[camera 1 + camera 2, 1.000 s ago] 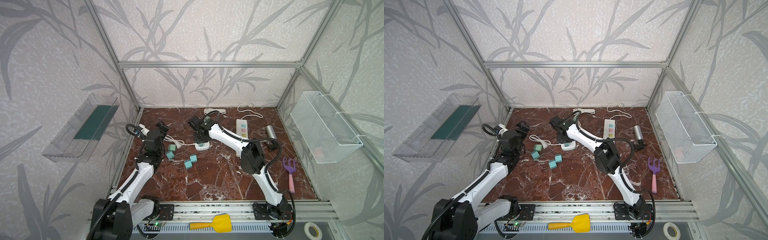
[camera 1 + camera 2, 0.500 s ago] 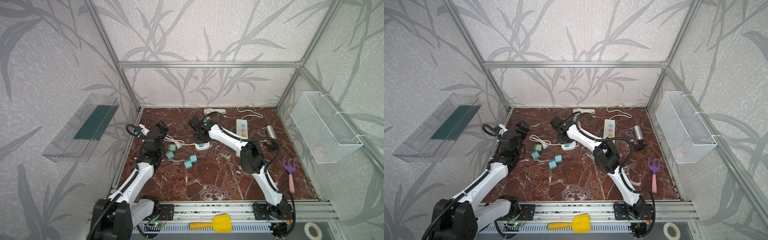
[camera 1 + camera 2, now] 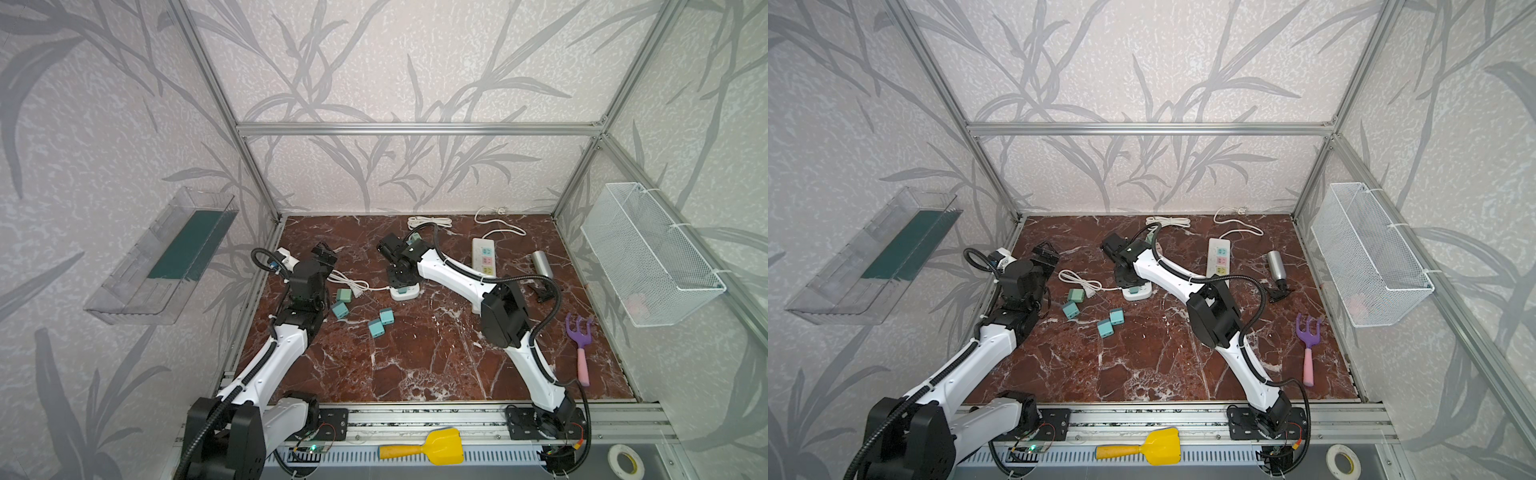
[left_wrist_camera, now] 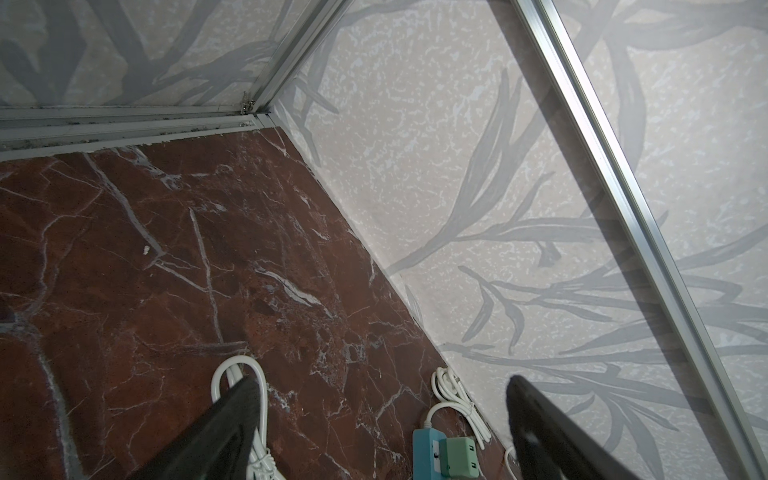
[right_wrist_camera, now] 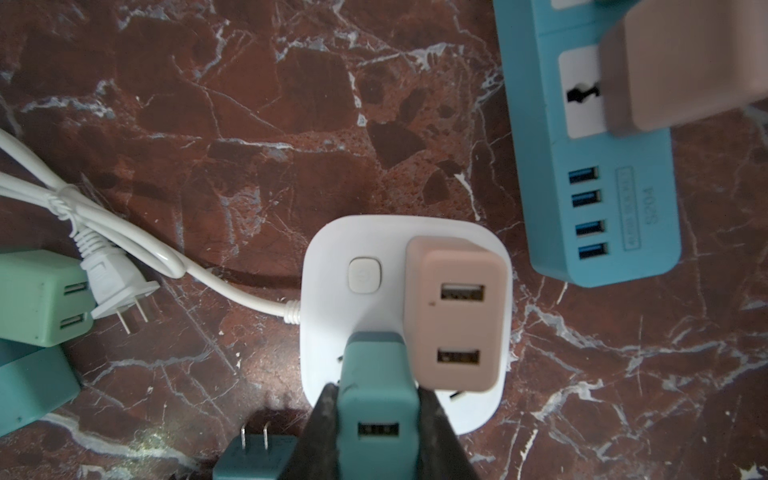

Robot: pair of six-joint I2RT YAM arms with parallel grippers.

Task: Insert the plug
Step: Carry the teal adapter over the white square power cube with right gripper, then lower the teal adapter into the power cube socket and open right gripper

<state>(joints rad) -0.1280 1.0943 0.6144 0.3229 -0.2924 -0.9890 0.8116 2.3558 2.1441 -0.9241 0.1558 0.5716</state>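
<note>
**Top views.** The right gripper [image 3: 398, 277] is down over the white socket block [image 3: 409, 294] near the middle of the marble table [image 3: 415, 365]. The same pairing shows in both top views. What sits between the jaws is too small to tell here. The left gripper [image 3: 1045, 254] is parked near the left wall, well apart from the block. Three loose teal adapters [image 3: 376, 329] and a green one lie between the arms, untouched.

**Left wrist.** The left gripper's fingers [image 4: 232, 411] are spread wide with nothing between them, with marble, white cables, a blue power strip holding a green adapter, and a wall corner beyond.

**Right wrist.** The right gripper is clamped on a teal plug [image 5: 376, 399], one black finger [image 5: 320, 428] on each flank. The plug stands upright on the block's face, touching the side of a pink adapter [image 5: 457, 316] already seated there. Its prongs are hidden. A blue power strip [image 5: 602, 187] lies just beside the block.

**Progress.** Pickup and alignment look done. The plug appears entered or nearly so, but I cannot tell whether it is fully home. Left to do, by my reading, are a final press if needed, letting go, and lifting clear without dragging the block.
</note>
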